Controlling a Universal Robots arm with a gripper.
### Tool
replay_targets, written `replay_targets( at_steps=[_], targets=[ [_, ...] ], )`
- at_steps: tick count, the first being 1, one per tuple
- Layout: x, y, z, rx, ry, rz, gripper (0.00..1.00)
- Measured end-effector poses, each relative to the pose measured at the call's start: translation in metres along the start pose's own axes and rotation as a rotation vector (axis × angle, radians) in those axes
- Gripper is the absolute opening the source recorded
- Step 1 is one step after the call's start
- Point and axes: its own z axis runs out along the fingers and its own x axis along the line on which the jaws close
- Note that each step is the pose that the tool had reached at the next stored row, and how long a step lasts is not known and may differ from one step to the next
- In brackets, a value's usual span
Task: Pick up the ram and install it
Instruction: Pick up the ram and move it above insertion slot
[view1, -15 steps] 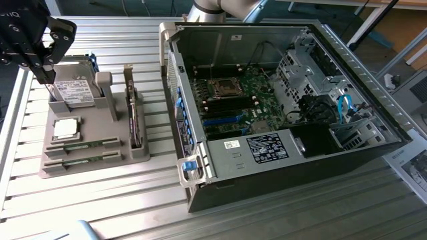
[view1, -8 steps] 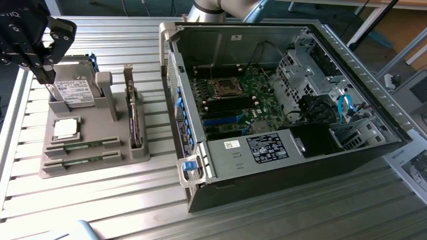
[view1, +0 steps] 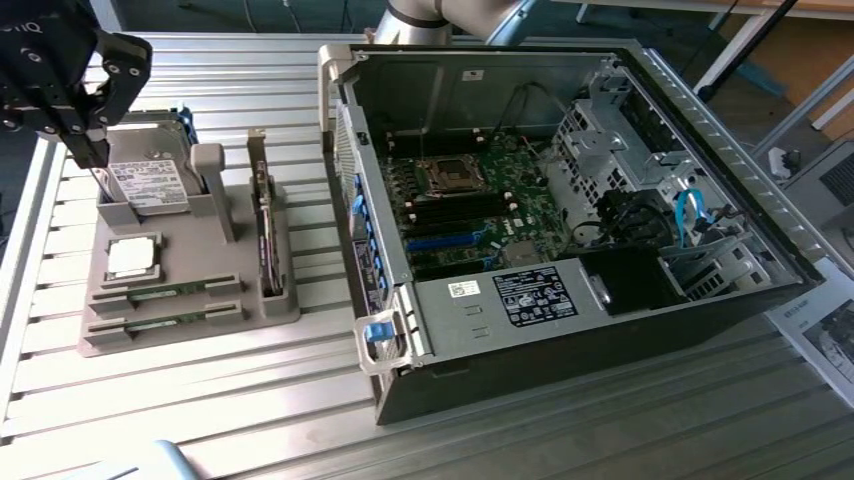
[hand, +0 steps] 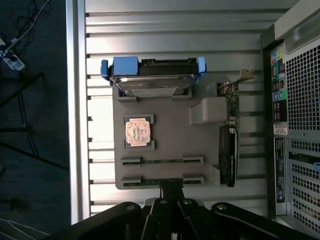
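Note:
Two ram sticks, thin green boards, lie side by side in slots at the near end of a grey holder on the exterior view's left. In the wrist view the same two ram sticks lie parallel across the holder. My black gripper hangs above the holder, well clear of it. Its fingers are shut with nothing between them. In the wrist view the gripper lines up over the middle of the nearer stick.
The holder also carries an upright hard drive with blue rails, a square silver processor and an upright expansion card. An open computer case with its motherboard lies on the exterior view's right.

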Motion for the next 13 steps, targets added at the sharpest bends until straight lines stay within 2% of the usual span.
replay_targets(
  at_steps=[5,6,13],
  targets=[
    [0.0001,0.0,0.0,-0.0018,0.0031,-0.07,0.11],
    [0.0001,0.0,0.0,-0.0025,0.0044,-0.099,0.11],
    [0.0,0.0,0.0,-0.0057,0.0099,-0.222,0.11]
  ],
)
